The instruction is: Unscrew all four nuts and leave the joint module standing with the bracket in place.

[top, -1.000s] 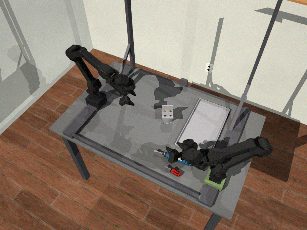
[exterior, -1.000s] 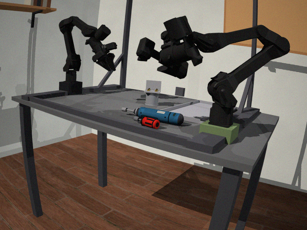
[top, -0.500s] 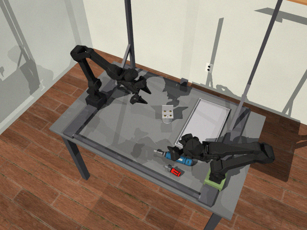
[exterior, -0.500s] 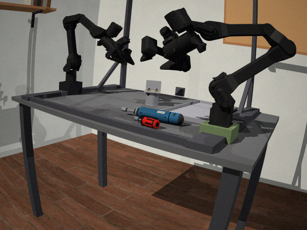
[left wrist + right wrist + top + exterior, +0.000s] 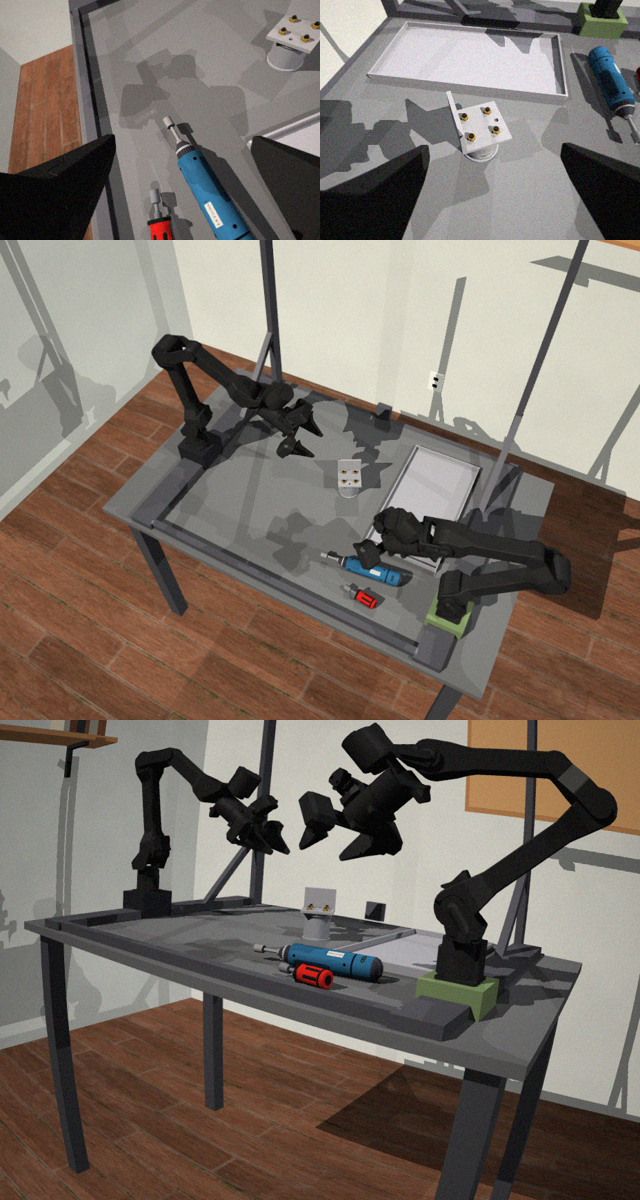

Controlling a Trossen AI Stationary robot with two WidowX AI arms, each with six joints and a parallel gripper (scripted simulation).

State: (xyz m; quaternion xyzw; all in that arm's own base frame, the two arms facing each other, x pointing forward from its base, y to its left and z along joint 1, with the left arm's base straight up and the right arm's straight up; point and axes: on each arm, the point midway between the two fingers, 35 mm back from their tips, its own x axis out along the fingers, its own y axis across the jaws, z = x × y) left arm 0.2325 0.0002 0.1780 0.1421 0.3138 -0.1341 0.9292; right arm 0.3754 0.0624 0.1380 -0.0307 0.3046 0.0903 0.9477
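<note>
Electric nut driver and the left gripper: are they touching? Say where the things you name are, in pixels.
Apart. The exterior view shows the left gripper (image 5: 376, 545) (image 5: 320, 854) (image 5: 183, 142) well above the electric nut driver (image 5: 360, 566) (image 5: 320, 958) (image 5: 203, 190) (image 5: 612, 83), with wall and tabletop visible between them.

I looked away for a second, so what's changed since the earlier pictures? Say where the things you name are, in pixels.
The right gripper (image 5: 317, 445) (image 5: 280, 853) (image 5: 495, 150) moved toward the joint module (image 5: 348, 493) (image 5: 316, 929) (image 5: 285, 58) (image 5: 483, 154); the left gripper (image 5: 376, 550) (image 5: 321, 854) (image 5: 183, 142) rose slightly. Nothing was gripped or released. The module and electric nut driver (image 5: 356, 565) (image 5: 310, 954) (image 5: 200, 183) (image 5: 610, 81) stayed put.
</note>
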